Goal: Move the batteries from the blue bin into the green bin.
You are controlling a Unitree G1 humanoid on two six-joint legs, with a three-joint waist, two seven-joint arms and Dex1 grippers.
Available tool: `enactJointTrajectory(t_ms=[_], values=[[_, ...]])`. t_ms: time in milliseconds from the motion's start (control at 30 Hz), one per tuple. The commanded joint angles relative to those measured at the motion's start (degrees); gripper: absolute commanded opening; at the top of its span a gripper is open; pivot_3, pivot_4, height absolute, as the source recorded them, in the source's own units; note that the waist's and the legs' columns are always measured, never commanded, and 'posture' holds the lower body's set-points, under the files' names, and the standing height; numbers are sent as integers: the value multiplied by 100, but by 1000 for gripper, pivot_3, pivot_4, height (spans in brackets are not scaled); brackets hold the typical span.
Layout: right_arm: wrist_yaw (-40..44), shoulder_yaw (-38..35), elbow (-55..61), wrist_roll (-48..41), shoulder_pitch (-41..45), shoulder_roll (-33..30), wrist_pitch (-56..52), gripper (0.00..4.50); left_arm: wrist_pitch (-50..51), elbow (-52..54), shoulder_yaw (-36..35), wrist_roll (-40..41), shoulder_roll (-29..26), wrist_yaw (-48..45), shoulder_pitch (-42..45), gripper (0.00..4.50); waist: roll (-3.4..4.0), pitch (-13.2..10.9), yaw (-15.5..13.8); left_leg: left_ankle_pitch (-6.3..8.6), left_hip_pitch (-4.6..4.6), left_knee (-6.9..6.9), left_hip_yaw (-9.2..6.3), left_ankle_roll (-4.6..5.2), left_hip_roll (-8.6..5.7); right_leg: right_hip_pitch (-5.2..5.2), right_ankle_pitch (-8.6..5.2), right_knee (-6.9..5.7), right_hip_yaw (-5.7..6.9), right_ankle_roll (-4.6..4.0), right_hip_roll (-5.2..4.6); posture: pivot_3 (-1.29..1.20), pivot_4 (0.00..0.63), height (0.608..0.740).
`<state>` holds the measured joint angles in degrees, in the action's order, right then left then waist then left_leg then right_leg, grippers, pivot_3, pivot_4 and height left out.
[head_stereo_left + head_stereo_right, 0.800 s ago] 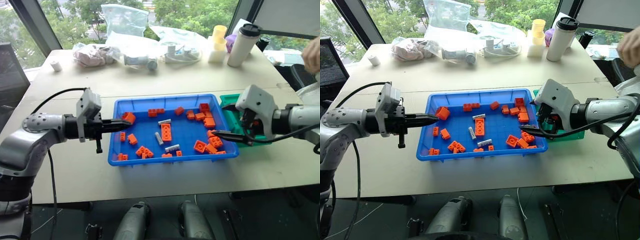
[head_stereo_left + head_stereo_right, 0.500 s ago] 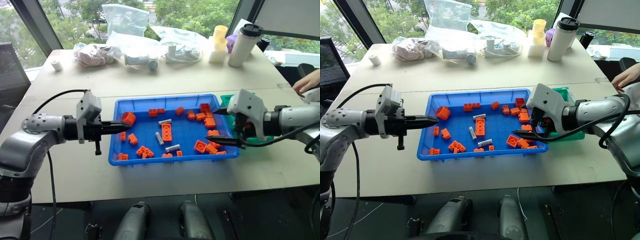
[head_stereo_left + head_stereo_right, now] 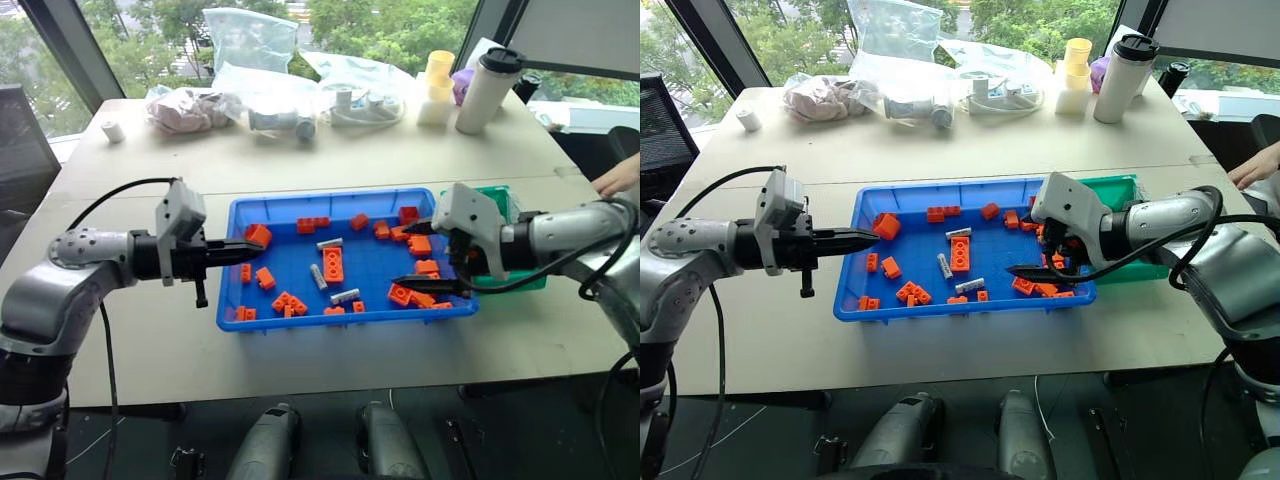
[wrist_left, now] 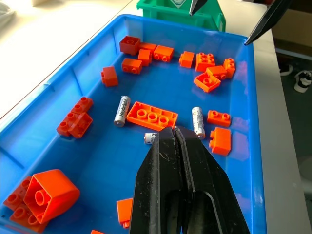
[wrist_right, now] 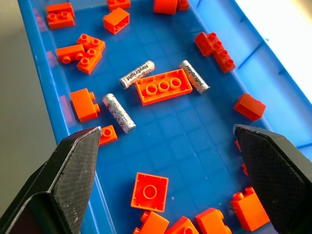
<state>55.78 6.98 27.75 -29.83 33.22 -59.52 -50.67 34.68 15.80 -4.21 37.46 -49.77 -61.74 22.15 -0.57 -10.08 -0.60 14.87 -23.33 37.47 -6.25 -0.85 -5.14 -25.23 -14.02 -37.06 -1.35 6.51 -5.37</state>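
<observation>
Three batteries [image 5: 118, 113] lie on the floor of the blue bin [image 3: 300, 318] among orange bricks [image 3: 332, 264], beside a long flat brick. The right gripper [image 5: 170, 141] hangs over the bin's right end with its fingers [image 5: 73, 165] spread wide and holding nothing; the batteries lie just ahead of the fingertips, the nearest just off one tip. The left gripper [image 4: 176, 130] reaches over the bin's left rim, fingers pressed together and empty, the batteries just beyond their tips. The green bin [image 3: 520, 275] stands on the counter [image 3: 300, 160] touching the blue bin's right end, behind the right fingers.
</observation>
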Motion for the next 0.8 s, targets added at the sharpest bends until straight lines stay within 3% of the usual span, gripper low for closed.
enactJointTrajectory(t_ms=[33, 367, 800], values=[[213, 370, -198, 275, 390, 219, 319, 4469, -51, 114, -155, -1, -10, 29, 72, 0, -1, 0, 4, 0, 1, 0, 0, 0, 0, 0, 0, 0, 0, 0, 0, 0, 150, 740], [900, 1907, -1816, 1318, 1369, 1420, 989, 4469, -92, 262, -131, -116, 126, 223, -9, 0, -1, 0, 96, -1, 3, -8, -1, -3, 1, -3, 0, 0, 1, 0, 12, 0, 150, 740], [1341, 2669, -2718, 2472, 1557, 2086, 1636, 4469, -23, 672, -353, -32, 132, 587, -431, 0, -1, 0, 138, -10, 2, -12, -6, -19, 0, -8, 0, -1, 0, 0, 14, 0, 150, 740]])
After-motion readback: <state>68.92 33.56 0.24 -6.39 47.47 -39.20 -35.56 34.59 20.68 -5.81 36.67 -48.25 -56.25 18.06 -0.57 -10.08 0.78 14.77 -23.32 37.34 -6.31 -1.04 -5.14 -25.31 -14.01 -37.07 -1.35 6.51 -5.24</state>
